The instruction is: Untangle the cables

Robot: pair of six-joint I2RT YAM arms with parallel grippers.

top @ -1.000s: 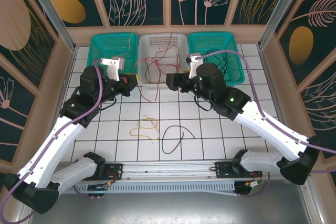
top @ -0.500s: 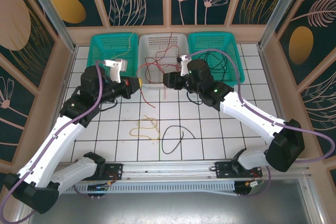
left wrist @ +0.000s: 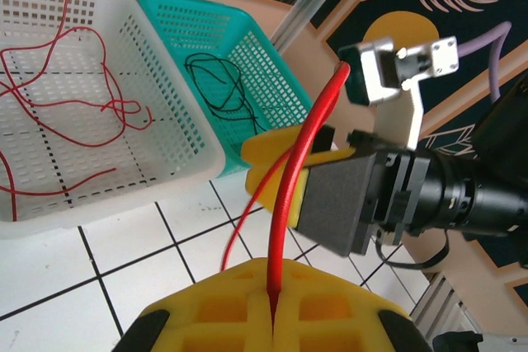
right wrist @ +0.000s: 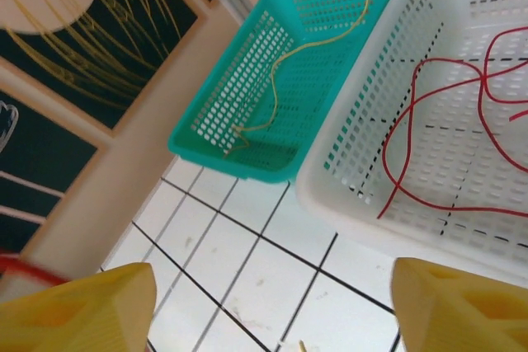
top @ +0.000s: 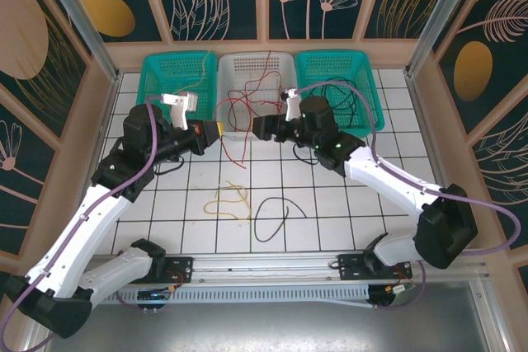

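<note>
The left gripper (top: 213,132) is clamped tight, its 2 yellow fingers pressed together on a red cable (left wrist: 290,195). That cable rises out of the pinch in a stiff arc and crosses in front of the right gripper (right wrist: 274,286), which faces it from just across the gap. I cannot tell whether the 2 touch.

The right gripper's fingers stand wide apart, with bare white tile between them and nothing held.

Both grippers hover just in front of the white basket (top: 224,68), where more red cables (top: 247,109) lie in loose loops. In the left teal basket (top: 157,68) there is 1 thin yellow cable (right wrist: 275,88). In the right teal basket (top: 367,68) lies a coiled black cable (left wrist: 216,80).

Nearer the arm bases, on the tiles, a second yellow cable (top: 231,199) lies in a small squiggle. Just beside it a second black cable (top: 268,199) lies in an open loop.
</note>
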